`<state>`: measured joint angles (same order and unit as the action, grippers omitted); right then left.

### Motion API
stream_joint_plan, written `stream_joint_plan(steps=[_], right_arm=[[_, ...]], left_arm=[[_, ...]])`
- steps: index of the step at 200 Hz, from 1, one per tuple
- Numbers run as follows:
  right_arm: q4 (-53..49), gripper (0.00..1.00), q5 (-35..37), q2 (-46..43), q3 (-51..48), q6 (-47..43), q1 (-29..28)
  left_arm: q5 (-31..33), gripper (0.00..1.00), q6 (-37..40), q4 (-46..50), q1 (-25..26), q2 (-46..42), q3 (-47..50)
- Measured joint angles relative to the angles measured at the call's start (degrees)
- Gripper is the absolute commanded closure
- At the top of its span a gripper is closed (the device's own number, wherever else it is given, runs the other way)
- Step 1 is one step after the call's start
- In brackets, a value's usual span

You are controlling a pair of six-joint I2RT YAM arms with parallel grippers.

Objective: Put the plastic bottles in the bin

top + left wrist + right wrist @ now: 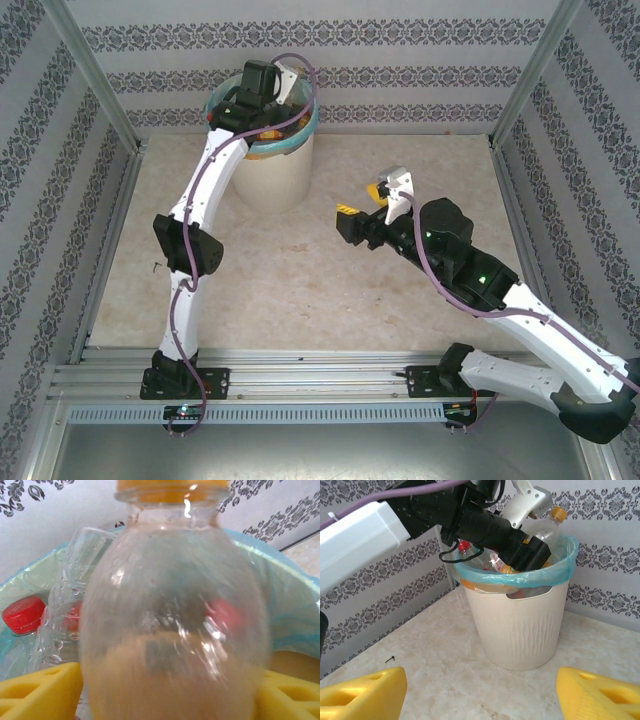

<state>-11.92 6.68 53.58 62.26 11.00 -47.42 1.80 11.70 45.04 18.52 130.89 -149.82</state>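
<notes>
My left gripper (262, 85) hangs over the bin (275, 170), a cream bin with a teal liner. Between its yellow fingers (45, 692), a clear plastic bottle (175, 630) with an orange cap looks blurred while everything around it is sharp. The jaws stand wide beside it. Below lie other plastic bottles, one with a red cap (22, 614). The right wrist view shows the bin (520, 625) with that bottle's neck (547, 527) sticking above the rim. My right gripper (362, 200) is open over bare table, right of the bin, with nothing between its fingers (365, 695).
Patterned walls close off the back and both sides. Metal frame posts (95, 75) stand at the corners, and a rail (320, 365) runs along the front edge. The left arm (365, 535) reaches across above the bin.
</notes>
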Motion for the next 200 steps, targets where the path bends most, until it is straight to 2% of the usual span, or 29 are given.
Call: stream_joint_plan(steps=[40,74,89,117,164,200], right_arm=[[0.0,0.22,0.0,0.9,0.0,0.9,0.0],[0.0,0.22,0.0,1.1,0.0,1.1,0.0],[-0.1,0.22,0.0,1.1,0.0,1.2,0.0],[-0.1,0.22,0.0,1.1,-0.1,1.3,0.0],[-0.2,0.22,0.0,1.4,-0.3,2.4,0.0],[-0.1,0.22,0.0,2.1,-0.3,2.6,0.0]], left_arm=[[-4.4,0.18,-3.6,-3.0,0.0,-2.2,0.0],[-4.6,0.20,-4.9,-4.0,-0.1,-1.8,-0.1],[-4.2,0.25,-4.9,-4.0,-0.2,-1.1,-0.1],[-3.8,0.50,-5.5,-3.8,-0.3,1.6,-0.1],[-4.4,0.55,-7.5,-6.3,-0.9,0.6,3.1],[-4.1,0.55,-9.4,-8.9,-1.0,-1.9,8.3]])
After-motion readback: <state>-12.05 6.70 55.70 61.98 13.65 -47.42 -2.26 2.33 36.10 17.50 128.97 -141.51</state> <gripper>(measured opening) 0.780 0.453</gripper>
